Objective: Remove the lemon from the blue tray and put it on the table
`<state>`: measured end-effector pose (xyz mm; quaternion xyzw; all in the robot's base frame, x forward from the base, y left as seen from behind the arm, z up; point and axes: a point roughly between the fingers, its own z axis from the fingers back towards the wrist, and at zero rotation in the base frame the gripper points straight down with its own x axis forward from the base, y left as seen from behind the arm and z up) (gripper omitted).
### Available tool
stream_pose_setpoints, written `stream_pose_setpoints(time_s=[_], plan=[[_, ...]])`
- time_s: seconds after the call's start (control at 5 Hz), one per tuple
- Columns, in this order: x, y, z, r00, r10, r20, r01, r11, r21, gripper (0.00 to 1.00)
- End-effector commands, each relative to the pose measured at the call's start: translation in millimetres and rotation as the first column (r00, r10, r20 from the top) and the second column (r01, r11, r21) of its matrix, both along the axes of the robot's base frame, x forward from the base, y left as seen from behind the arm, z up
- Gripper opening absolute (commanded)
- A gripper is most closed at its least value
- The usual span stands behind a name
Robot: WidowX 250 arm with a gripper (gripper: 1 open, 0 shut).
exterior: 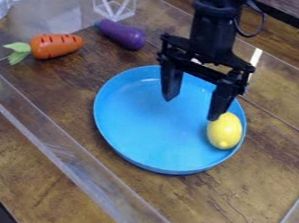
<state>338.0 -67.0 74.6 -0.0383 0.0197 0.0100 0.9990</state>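
Above the blue tray [136, 132], the tool [197, 95] points straight down, released, fingers spread beside the lemon [224, 130].

This looks like a robot test bench in a lab, not a home. A dark wood-plank counter [27, 161] lies between glossy clear plastic walls that catch ceiling light. Toy food serves as props: a plastic carrot [55, 44], a purple eggplant [118, 33] and a lemon [224, 130] in a blue tray [136, 132]. A black robot arm [215, 25] stands over them.
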Motion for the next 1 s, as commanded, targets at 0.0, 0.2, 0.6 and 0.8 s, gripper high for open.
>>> stream_pose_setpoints(time_s=[0.0, 0.2, 0.6, 0.8], plan=[[13.8, -12, 14.0, 0.997, -0.008, 0.073, 0.01, 1.0, -0.027, 1.0], [18.9, -17, 12.3, 0.996, -0.006, 0.084, 0.009, 0.999, -0.041, 1.0], [25.7, -27, 16.0, 0.992, -0.023, 0.128, 0.032, 0.997, -0.075, 1.0], [27.0, -31, 19.4, 0.989, -0.034, 0.146, 0.046, 0.996, -0.082, 1.0]])
